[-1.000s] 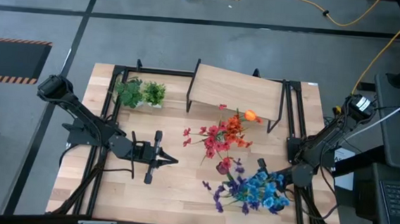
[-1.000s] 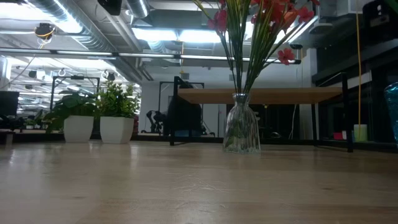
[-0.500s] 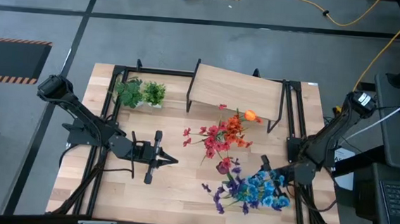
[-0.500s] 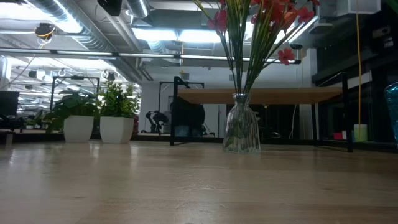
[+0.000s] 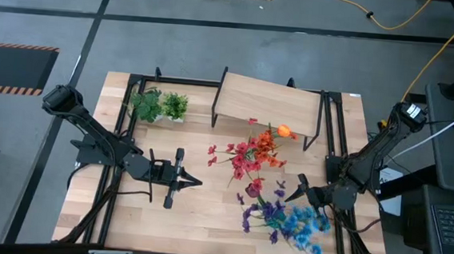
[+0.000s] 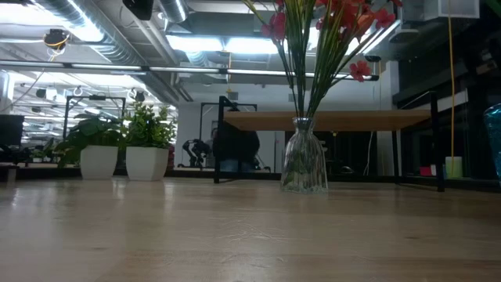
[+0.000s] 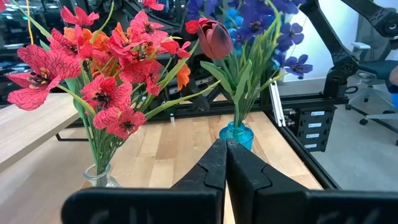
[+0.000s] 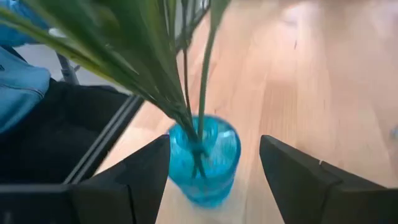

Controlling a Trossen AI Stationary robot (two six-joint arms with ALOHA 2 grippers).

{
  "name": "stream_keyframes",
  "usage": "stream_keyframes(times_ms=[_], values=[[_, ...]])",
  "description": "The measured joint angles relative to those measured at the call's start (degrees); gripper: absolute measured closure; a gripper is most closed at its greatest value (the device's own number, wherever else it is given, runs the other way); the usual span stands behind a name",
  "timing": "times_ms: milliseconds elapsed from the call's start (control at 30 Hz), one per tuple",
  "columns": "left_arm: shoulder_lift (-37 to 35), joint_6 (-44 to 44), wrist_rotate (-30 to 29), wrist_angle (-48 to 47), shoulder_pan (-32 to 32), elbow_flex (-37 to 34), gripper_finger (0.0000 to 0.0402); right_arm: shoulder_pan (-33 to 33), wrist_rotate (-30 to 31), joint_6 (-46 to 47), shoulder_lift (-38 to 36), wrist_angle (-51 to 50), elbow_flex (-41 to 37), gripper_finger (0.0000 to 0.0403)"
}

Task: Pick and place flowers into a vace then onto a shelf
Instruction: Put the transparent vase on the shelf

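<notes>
Red and orange flowers [image 5: 253, 153] stand in a clear glass vase [image 6: 304, 164] in front of the shelf [image 5: 269, 102]. Blue and purple flowers [image 5: 285, 219] stand in a small blue vase [image 7: 236, 135] on the table near its right near corner. In the high view the blossoms hide this vase. My right gripper [image 5: 302, 191] is open and low at the far right side of the blue bunch. In the right wrist view its fingers flank the blue vase [image 8: 204, 158]. My left gripper [image 5: 197, 181] is shut and waits at the table's left middle, pointing at the vases. My right gripper has its open fingers still short of the blue vase and above its body [image 8: 186, 155], coming from the table's right. Both fingers are still some way off the glass. The vase stands on the table.
Two small potted plants [image 5: 159, 105] sit at the far left of the table, beside the shelf. Black frame rails [image 5: 335, 134] run along both table sides. Bare wood lies between my left gripper and the vases, and along the near edge.
My right gripper has moved slightly far, still short of the blue vase. The blue and purple bunch has swung over toward the near edge. My left arm and the red bunch have kept still.
</notes>
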Motion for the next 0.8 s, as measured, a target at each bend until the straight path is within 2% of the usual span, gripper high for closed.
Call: stream_keyframes(times_ms=[333,800], values=[[0.0,-0.3,0.0,0.0,0.0,0.0,0.0399,0.7,0.0,3.0,0.0,-3.8,0.0,0.0153],[0.0,-0.4,0.0,-0.5,0.0,0.0,0.0396,0.7,-0.4,4.3,5.9,0.9,0.0,0.0153]])
